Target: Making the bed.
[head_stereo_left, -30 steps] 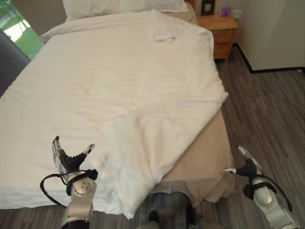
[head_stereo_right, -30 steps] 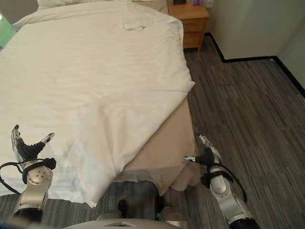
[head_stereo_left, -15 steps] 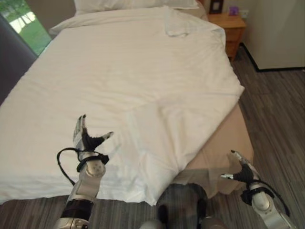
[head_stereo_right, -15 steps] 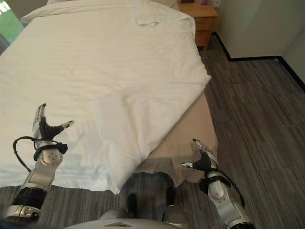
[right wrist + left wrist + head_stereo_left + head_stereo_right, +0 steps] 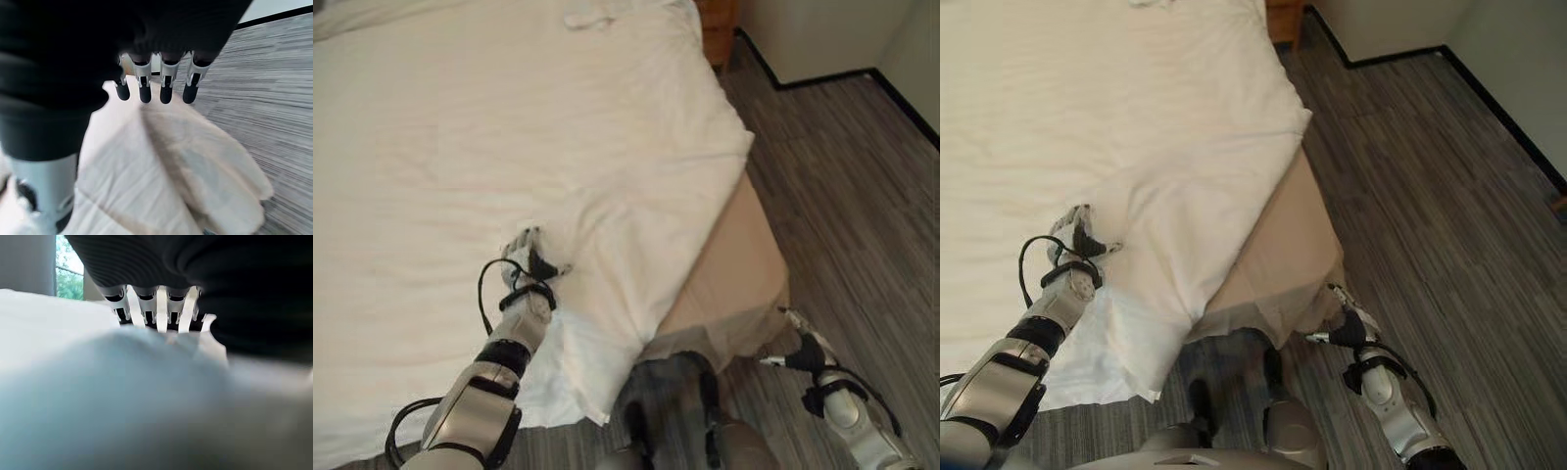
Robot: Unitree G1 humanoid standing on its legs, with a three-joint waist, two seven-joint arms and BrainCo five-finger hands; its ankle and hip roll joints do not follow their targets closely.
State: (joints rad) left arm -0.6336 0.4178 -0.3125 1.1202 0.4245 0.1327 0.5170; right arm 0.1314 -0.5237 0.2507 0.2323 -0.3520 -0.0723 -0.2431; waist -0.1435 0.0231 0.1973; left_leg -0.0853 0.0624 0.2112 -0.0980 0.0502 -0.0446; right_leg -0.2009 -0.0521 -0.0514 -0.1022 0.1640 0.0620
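The bed point(image 5: 744, 294) takes up most of the head views, with the white duvet point(image 5: 489, 127) spread over it from about 9 o'clock across to 2 o'clock. The duvet doesn't cover everything: its near right corner is folded back on itself into a sort of flap point(image 5: 607, 264), running diagonally down toward 6 o'clock, so the tan sheet point(image 5: 1278, 264) on the mattress corner is bare around 4 to 5 o'clock. That tan sheet hangs a bit loose over the corner, down toward the grey wood floor point(image 5: 862, 186).

Left hand point(image 5: 530, 262) is resting on the duvet right at the edge of that folded flap, a bit left of centre, between 8 and 9 o'clock from the middle of the picture. In its wrist view the fingers point(image 5: 161, 308) reach out straight and flat against the white cloth, which bulges up in front of them, so it looks open and pressing rather than grabbing anything.

Right hand point(image 5: 800, 345) is down at about 5 o'clock, off the bed, just beside the hanging tan corner and above the floor. Its wrist view shows the fingers point(image 5: 166, 83) lined up straight with the tan sheet below them, not touching as far as I can see, so it's open and holding nothing.

Up at 12 o'clock there's a small crumpled bit of white fabric point(image 5: 587, 18) on the duvet, and a sliver of a wooden nightstand point(image 5: 717, 24) past the bed's far right corner.
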